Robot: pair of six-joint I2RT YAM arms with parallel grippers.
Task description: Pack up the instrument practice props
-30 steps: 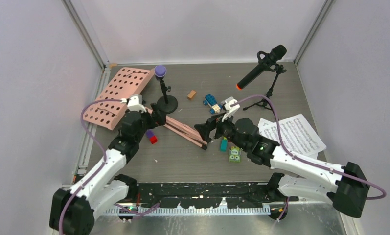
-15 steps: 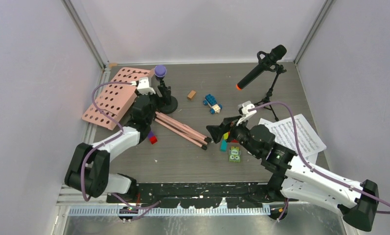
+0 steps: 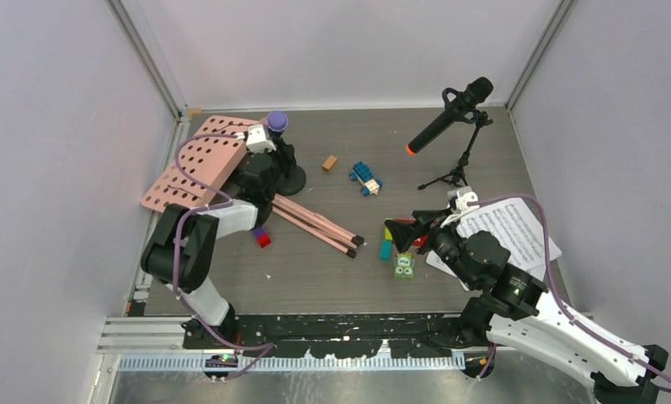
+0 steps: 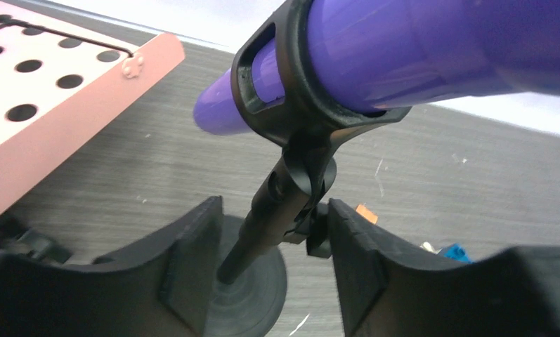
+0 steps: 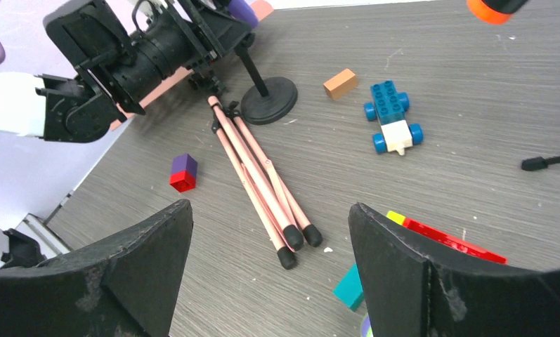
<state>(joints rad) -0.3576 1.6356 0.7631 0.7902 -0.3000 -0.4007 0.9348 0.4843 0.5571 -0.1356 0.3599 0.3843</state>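
Observation:
The purple-headed microphone [image 4: 403, 49] sits in a black clip on its support, a stem [image 4: 266, 217] rising from a round base [image 3: 291, 178]. My left gripper [image 4: 273, 203] is open with its jaws either side of that stem; a gap shows on the left side. The pink perforated sheet-music holder [image 3: 199, 160] lies flat at the back left, its tripod legs [image 5: 263, 175] folded together. The black orange-tipped microphone [image 3: 445, 118] stands on its tripod support [image 3: 458, 172]. My right gripper [image 5: 270, 207] is open and empty beside the white note sheets [image 3: 517, 231].
A blue toy car [image 5: 391, 119] and an orange brick [image 5: 340, 83] lie mid-table. A purple-and-red brick [image 5: 183, 172] sits left of the legs. Teal [image 5: 350, 288], red-and-yellow [image 5: 445, 239] and green [image 3: 404, 267] bricks cluster under my right gripper. Walls enclose the table.
My left arm has reached back from the tripod legs to the purple microphone's stem and its jaws have narrowed. My right arm has drawn back right toward the note sheets.

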